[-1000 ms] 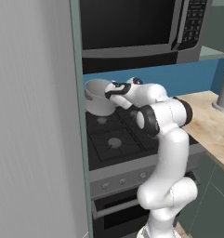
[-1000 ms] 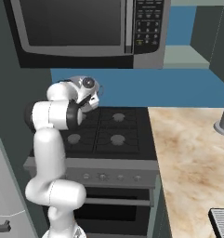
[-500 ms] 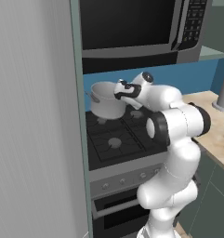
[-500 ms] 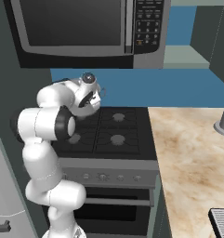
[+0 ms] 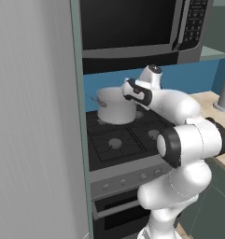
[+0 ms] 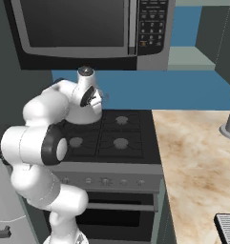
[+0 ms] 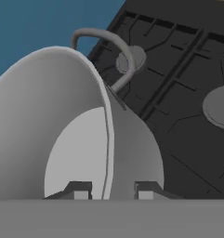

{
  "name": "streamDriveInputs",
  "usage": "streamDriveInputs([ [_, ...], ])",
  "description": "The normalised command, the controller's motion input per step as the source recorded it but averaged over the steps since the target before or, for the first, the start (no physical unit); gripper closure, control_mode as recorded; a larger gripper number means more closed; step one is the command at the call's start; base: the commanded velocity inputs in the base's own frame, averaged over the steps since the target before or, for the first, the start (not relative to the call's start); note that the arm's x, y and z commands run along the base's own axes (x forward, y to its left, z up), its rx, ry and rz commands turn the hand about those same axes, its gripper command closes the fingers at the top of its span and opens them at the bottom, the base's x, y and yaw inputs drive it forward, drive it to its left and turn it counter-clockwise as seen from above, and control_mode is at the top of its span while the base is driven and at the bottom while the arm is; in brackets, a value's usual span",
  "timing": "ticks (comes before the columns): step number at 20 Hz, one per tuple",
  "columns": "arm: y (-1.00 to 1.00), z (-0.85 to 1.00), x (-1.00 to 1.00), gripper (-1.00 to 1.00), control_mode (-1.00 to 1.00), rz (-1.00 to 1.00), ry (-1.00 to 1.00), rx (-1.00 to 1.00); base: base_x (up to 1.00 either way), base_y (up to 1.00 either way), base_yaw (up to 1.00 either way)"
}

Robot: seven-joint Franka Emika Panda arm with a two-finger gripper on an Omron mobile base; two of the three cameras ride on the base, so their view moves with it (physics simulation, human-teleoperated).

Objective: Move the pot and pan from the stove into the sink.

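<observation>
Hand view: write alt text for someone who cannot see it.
A grey metal pot seen close up, its rim pinched between the hand's two dark fingertips, one inside the wall and one outside. A loop handle curves off the pot's far side, above the black stove with its grates and round burners, against a blue wall.

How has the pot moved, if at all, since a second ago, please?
Yes. The pot, pinched at its rim by the gripper, has shifted rightward across the stove, away from the grey cabinet side.

Arm bent over, fingers (image 7: 81, 190) pinched nearly together, one each side.
</observation>
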Motion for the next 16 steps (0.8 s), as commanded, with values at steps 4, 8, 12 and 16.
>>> streamDriveInputs([
  [4, -0.25, 0.28, -0.76, 1.00, -1.00, 0.00, 0.10, -0.06, 0.00, 0.00, 0.00],
  [8, -0.34, 0.10, -0.85, 1.00, -1.00, 0.02, 0.03, -0.05, 0.00, 0.00, 0.00],
  [12, -0.35, 0.15, -0.90, 1.00, -1.00, 0.04, 0.01, -0.02, 0.00, 0.00, 0.00],
  [16, -0.25, 0.21, -0.97, 1.00, -1.00, 0.07, 0.00, -0.01, 0.00, 0.00, 0.00],
])
